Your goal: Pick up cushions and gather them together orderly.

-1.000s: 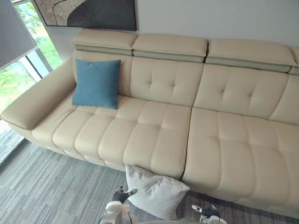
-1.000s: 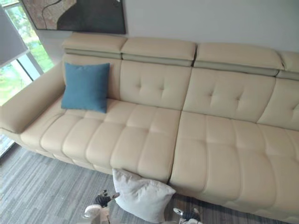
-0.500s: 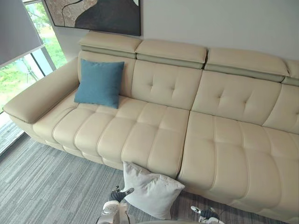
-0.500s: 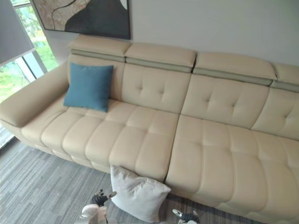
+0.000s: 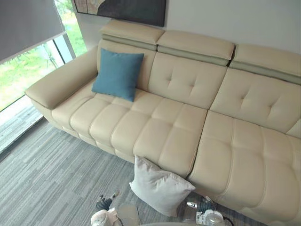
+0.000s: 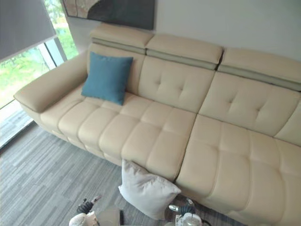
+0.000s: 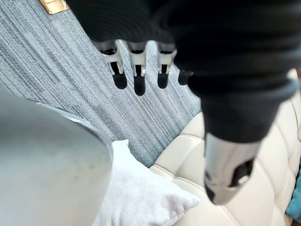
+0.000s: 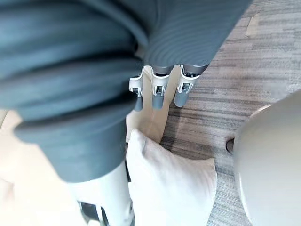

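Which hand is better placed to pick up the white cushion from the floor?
Probably the right hand: its open fingers point down towards the white cushion, which lies just past them. The left hand, also open and empty, hangs over bare carpet, with the cushion off to one side.

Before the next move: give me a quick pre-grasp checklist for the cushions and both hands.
1. Target white cushion located: ok, on the floor, leaning against the sofa front.
2. Gathering spot by the blue cushion: ok, it stands on the seat at the armrest end, with bare seat beside it.
3. The left hand free: ok, fingers straight, holding nothing.
4. The right hand free: ok, fingers straight, holding nothing.
5. Cushions gathered: not ok, they are apart.
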Available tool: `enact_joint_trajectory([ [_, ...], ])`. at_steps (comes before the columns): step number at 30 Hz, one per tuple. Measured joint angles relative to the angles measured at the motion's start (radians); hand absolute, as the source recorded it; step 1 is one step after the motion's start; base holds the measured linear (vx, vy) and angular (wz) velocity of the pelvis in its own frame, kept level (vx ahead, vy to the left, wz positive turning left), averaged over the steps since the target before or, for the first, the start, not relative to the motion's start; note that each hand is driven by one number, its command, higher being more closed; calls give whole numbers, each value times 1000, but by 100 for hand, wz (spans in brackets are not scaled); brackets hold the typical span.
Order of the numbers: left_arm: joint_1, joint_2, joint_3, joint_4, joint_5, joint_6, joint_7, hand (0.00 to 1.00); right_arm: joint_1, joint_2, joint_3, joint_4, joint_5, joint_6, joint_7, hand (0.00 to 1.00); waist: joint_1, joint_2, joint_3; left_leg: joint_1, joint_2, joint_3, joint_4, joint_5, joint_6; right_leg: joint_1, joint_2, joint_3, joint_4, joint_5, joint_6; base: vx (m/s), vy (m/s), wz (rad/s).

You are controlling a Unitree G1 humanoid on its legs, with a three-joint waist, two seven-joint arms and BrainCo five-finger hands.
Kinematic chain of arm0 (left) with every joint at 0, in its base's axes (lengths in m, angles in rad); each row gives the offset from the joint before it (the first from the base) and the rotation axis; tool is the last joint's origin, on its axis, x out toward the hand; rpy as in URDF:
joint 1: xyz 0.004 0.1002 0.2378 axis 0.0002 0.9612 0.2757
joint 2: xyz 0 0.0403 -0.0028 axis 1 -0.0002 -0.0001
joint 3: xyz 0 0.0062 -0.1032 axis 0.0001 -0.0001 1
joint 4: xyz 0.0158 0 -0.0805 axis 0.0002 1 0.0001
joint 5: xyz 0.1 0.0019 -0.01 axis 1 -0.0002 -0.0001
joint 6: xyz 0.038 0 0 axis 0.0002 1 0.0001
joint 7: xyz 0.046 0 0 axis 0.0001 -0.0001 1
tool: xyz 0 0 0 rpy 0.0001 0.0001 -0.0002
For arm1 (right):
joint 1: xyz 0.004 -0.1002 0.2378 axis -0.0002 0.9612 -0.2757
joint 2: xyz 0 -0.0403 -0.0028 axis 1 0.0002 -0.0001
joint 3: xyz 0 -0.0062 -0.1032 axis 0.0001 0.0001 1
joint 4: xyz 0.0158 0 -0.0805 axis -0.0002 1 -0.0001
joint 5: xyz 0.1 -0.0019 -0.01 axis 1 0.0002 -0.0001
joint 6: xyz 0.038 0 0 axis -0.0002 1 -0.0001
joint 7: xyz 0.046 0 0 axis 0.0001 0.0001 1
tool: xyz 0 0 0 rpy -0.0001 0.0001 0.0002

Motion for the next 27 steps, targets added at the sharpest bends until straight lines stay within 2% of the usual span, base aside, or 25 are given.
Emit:
enact_joint_trajectory([
  [1,-1,16,-4,1,-5,1,0,0,-4,3,3,-2,-1,6,0,0,2,-15,1,10,-28,19,-19,3,20,-2,-19,20,-12,11,-2,47,332,-45],
  [2,2,30,-9,6,-7,1,13,0,0,14,17,-1,-3,9,1,0,-4,-38,-13,9,-50,47,-27,8,29,-1,-40,19,-32,51,-6,86,249,-46],
  [4,-1,35,-13,14,1,2,18,0,10,31,23,-1,-8,14,3,0,-3,-50,-24,20,-57,97,-21,-5,45,0,-53,16,-64,105,-10,74,248,-58],
  [5,-8,41,-22,27,29,3,18,0,6,39,23,-3,-11,14,5,0,-3,-47,-29,34,-60,127,-20,-17,53,-5,-55,31,-86,144,-18,21,246,-89],
  [7,-17,49,-54,45,71,3,17,0,-1,47,33,-3,-17,20,6,0,0,-46,-36,57,-58,195,-19,-37,62,-37,-57,85,-88,171,-32,28,239,-109],
  [8,-20,52,-85,54,75,3,15,0,-8,45,50,-3,-19,21,7,0,0,-36,-35,74,-52,240,-20,-43,68,-64,-56,100,-71,187,-50,29,193,-106],
  [9,-23,53,-101,65,77,3,15,0,-14,40,66,-3,-20,22,7,0,0,-31,-36,88,-47,274,-30,-44,69,-90,-55,93,-47,200,-68,-7,164,-128],
  [10,-21,50,-110,67,78,5,15,0,-26,36,78,-4,-35,22,8,0,-5,-18,-34,120,-41,328,-57,-41,74,-117,-54,39,-18,220,-99,-14,120,-92],
  [11,-20,49,-111,67,78,6,15,0,-26,34,82,-5,-39,22,7,0,-6,-12,-33,127,-40,337,-62,-41,74,-120,-55,23,-15,224,-107,-14,62,-84],
  [12,-19,48,-115,67,78,7,15,0,-33,29,102,-6,-51,21,7,0,-11,-6,-33,152,-30,363,-79,-39,77,-131,-54,-41,29,199,-121,6,12,-48],
  [13,-18,49,-123,66,78,8,15,0,-34,28,111,-6,-58,19,8,0,-14,-6,-33,168,-27,378,-88,-39,76,-146,-49,-73,92,159,-116,32,-16,-50],
  [15,-16,50,-134,65,77,9,14,0,-37,29,128,-4,-59,17,9,0,-16,-4,-34,191,-15,391,-114,-36,70,-179,19,-108,235,48,-89,70,-69,-24],
  [16,-14,50,-134,64,73,8,14,0,-38,27,136,-2,-59,17,9,0,-12,-4,-33,203,-18,392,-130,-23,58,-179,47,-111,224,18,-109,87,-82,-7],
  [17,-14,48,-138,65,73,9,13,0,-37,27,139,-2,-59,16,8,0,-10,1,-34,205,-27,379,-142,-16,60,-163,48,-123,187,0,-121,105,-90,-2],
  [18,-15,40,-138,64,73,8,12,0,-32,27,138,0,-59,16,7,0,-12,1,-34,202,-41,322,-162,4,76,-157,57,-129,170,-1,-118,120,-111,11],
  [20,-21,31,-137,62,75,10,11,0,-37,10,138,-4,-57,8,5,0,-17,15,-26,175,-46,245,-171,17,75,-176,57,-147,180,-14,-117,89,-132,21],
  [22,-26,27,-137,56,72,9,11,0,-46,2,138,-3,-56,11,3,0,-13,23,-13,162,-41,226,-165,20,71,-188,57,-155,207,-27,-120,39,-93,22],
  [27,-24,31,-137,27,69,10,18,0,-50,0,139,-3,-53,12,-8,0,-8,7,6,124,-21,210,-85,18,70,-194,69,-148,224,-31,-126,3,-49,-2],
])
